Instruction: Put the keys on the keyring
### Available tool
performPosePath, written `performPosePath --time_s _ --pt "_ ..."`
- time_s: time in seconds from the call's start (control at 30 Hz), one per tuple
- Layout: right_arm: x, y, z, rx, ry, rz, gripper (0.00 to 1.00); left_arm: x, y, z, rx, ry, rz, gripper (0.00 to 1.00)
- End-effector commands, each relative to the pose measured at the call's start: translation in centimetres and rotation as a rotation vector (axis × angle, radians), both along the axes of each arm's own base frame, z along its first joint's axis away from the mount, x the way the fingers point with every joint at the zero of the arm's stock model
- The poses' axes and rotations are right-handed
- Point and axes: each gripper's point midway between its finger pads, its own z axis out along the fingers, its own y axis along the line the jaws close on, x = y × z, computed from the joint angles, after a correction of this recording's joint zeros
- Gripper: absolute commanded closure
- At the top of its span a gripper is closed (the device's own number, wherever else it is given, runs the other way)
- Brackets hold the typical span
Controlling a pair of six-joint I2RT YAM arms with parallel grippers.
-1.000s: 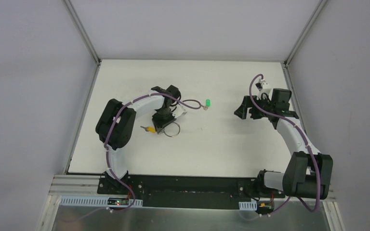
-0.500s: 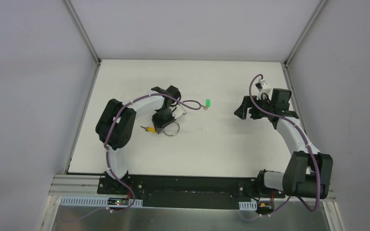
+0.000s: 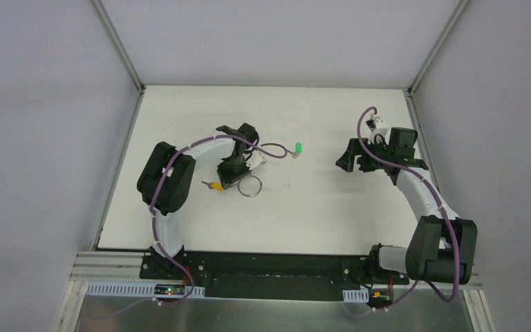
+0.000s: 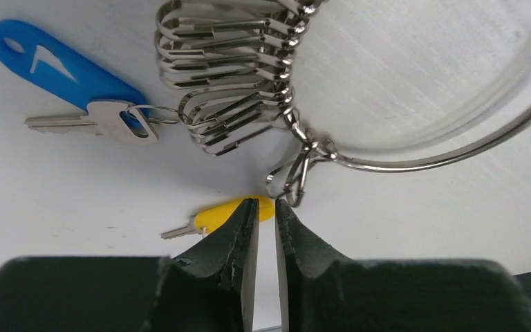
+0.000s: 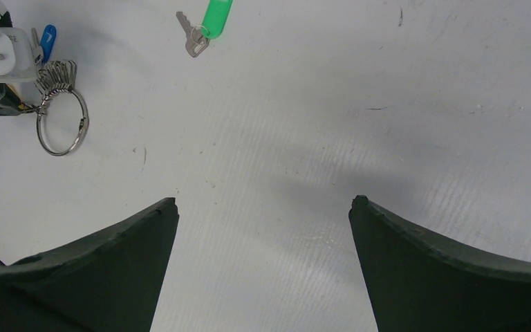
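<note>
The keyring, a thin silver ring with a fan of silver clips and a blue-headed key, lies on the white table. My left gripper stands over its left edge. In the left wrist view the left gripper has its jaws nearly together with a thin gap and nothing seen between them. A small clip of the ring hangs just past the right fingertip. The yellow key lies just behind the fingertips, and it shows left of the gripper in the top view. The green key lies apart, also in the right wrist view. My right gripper is open and empty.
The table has raised metal rails along its left and right edges. Grey walls enclose it. In the right wrist view the keyring and the left gripper's white mount show at the far left.
The left gripper and the keyring have shifted very slightly. The right arm has barely moved. Both loose keys lie where they were.
</note>
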Motion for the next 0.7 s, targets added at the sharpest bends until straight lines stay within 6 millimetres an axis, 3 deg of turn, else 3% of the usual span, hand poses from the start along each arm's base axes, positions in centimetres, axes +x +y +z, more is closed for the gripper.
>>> performPosePath --time_s 0.0,0.17,0.4,0.67 --pt "0.2 0.0 0.2 -0.002 -0.008 0.019 0.02 -1.3 -0.8 0.7 -0.083 0.058 -0.013 0.83" --pt "0.1 0.0 0.2 -0.001 -0.006 0.021 0.02 -2.4 -1.9 1.5 -0.167 0.112 -0.023 0.82" --pt "0.1 0.0 0.2 -0.002 -0.005 0.022 0.02 -1.3 -2.4 1.7 -0.188 0.082 -0.011 0.81" --pt "0.1 0.0 0.0 -0.003 0.002 0.024 0.02 0.0 -2.6 1.8 -0.19 0.045 -0.001 0.95"
